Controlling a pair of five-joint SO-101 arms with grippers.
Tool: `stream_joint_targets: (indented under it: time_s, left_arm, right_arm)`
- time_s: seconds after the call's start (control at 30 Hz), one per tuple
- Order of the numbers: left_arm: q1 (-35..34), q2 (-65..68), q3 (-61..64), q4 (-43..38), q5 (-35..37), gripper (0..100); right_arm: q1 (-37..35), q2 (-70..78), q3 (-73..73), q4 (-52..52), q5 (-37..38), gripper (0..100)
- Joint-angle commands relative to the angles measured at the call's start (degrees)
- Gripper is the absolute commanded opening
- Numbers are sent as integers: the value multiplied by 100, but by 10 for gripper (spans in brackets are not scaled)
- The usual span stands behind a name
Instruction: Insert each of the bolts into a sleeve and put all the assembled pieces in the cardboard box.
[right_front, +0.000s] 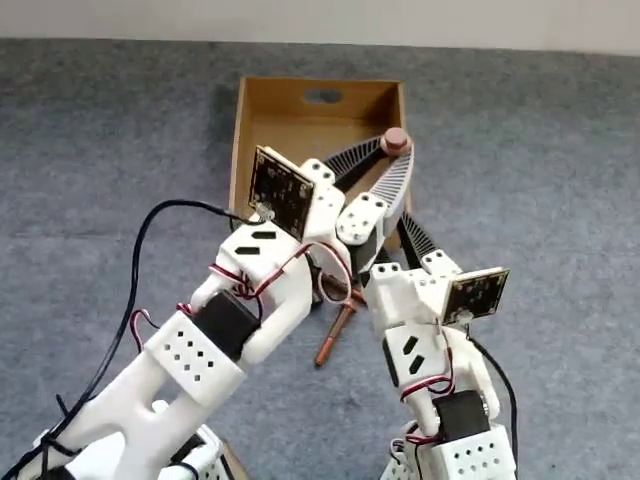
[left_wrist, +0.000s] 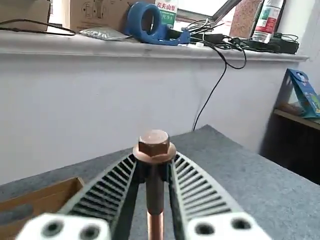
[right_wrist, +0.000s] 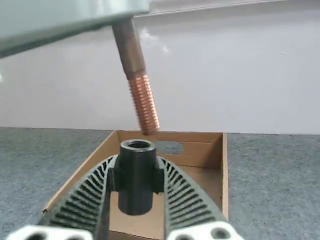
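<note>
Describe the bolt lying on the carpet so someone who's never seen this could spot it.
Start at the cardboard box and come toward the near edge. On the grey carpet between the left arm and the right arm lies a copper-coloured bolt. Unlike the other bolt, clamped in the left gripper by the box, nothing holds it.

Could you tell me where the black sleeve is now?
In the right wrist view, the black sleeve stands upright in the right gripper, before the cardboard box, the bolt's threaded tip just above its opening.
</note>
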Motion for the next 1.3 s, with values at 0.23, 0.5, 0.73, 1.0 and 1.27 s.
stream_joint_targets:
  time_s: [0.23, 0.5, 0.73, 1.0, 1.27]
  left_arm:
    - [13, 13, -180, 18, 18, 9]
    - [40, 22, -321, 510, -448, 9]
    - [13, 48, -857, 1415, -607, 9]
    - [22, 75, -866, 1741, -598, 9]
    - [13, 620, -1297, 2004, -598, 10]
  right_arm:
    - [-31, -75, -31, -154, 62, 9]
    - [-31, -75, -31, -154, 62, 9]
    - [-31, -75, -31, -154, 62, 9]
    - [-31, -75, -31, -154, 62, 9]
    - [-31, -48, -22, -136, 62, 9]
